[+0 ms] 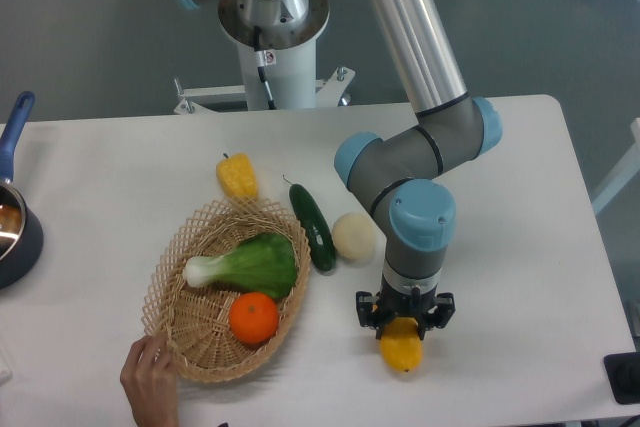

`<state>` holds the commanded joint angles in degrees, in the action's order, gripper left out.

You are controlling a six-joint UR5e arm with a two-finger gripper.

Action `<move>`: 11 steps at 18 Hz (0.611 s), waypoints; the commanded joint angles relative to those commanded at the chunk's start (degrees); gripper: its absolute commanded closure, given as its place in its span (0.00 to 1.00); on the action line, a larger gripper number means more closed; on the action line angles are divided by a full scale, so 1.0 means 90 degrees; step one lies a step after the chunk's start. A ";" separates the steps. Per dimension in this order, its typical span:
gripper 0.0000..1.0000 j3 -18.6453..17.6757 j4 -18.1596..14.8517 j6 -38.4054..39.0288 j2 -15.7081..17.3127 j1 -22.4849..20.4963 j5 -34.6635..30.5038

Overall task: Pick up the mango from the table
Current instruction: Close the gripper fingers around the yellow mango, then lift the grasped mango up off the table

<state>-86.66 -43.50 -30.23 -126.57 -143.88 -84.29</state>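
The mango (401, 349), a smooth yellow-orange fruit, lies on the white table (520, 247) near its front edge, right of centre. My gripper (404, 323) points straight down over the mango's far end. Its dark fingers (372, 313) straddle the fruit and are drawn in against its sides. The wrist hides the mango's upper part, and its lower half shows below the fingers. The mango rests on the tabletop.
A whitish round vegetable (353, 235) and a dark cucumber (312, 227) lie just left of my arm. A yellow bell pepper (237, 178) lies further back. A person's hand (150, 392) holds a wicker basket (190, 322) with bok choy (250, 265) and an orange (253, 318). A blue pot (12, 227) stands at the left edge.
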 joint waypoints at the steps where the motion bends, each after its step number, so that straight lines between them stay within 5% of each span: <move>1: 0.64 0.0058 -0.0010 -0.0010 0.0126 0.0000 0.0000; 8: 0.64 0.0586 0.0000 -0.0663 0.1201 -0.0049 0.0088; 11: 0.64 0.0811 0.0000 -0.0596 0.1513 -0.0078 0.0865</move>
<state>-79.37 -43.51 -35.60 -112.95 -144.58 -76.50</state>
